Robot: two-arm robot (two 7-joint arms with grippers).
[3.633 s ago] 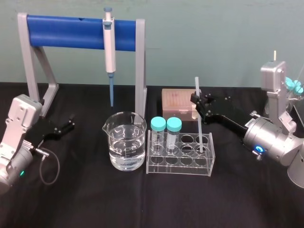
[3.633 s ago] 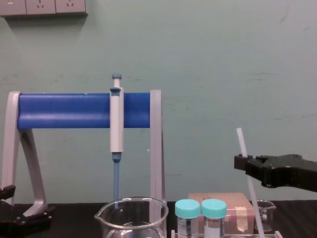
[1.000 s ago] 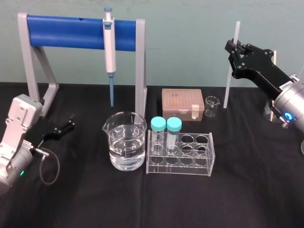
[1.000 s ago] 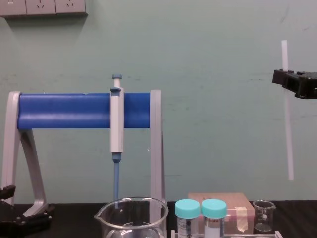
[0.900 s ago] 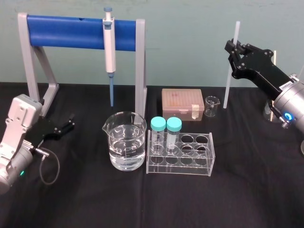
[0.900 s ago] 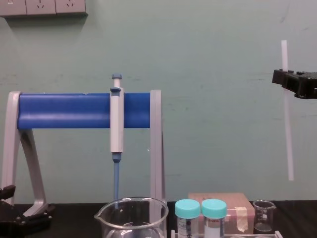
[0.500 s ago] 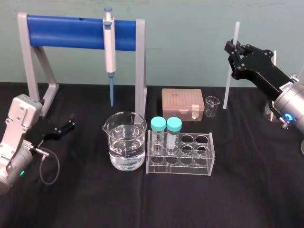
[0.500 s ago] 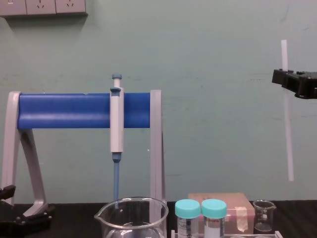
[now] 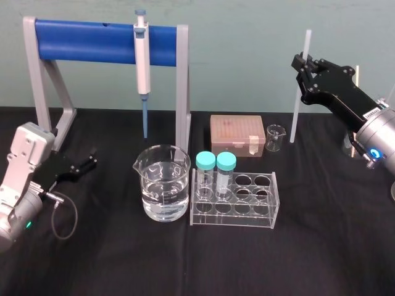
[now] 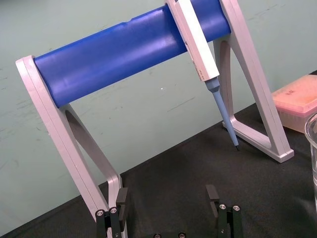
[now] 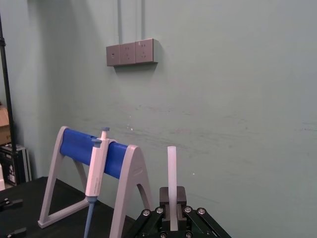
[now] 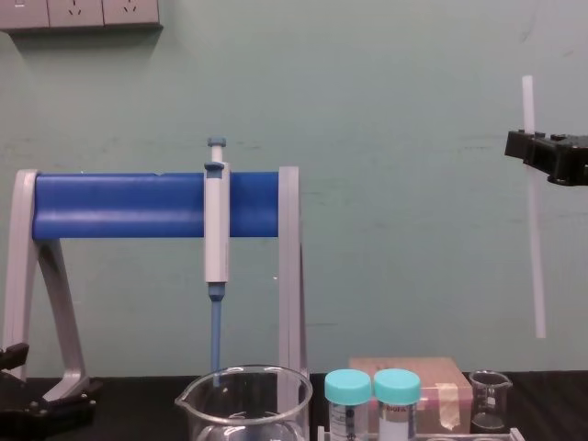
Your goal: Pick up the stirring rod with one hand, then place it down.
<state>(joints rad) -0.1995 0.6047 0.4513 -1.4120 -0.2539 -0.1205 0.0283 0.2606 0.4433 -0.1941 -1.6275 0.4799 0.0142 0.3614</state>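
Silver arms [image 9: 24,154]; black right gripper [image 9: 302,63]; blue light [image 9: 372,152].

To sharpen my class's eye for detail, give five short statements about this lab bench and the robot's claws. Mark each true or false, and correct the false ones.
1. The right claw holds the stirring rod roughly upright, clear of the table. True.
2. The stirring rod stands in the test-tube rack. False: it hangs in the air, behind the rack and to its right.
3. The left claw is shut on the pipette. False: it is open and empty, low on the left, and the pipette hangs on the blue stand.
4. Two teal-capped tubes stand in the rack. True.
5. The large beaker is empty. False: it holds clear liquid.
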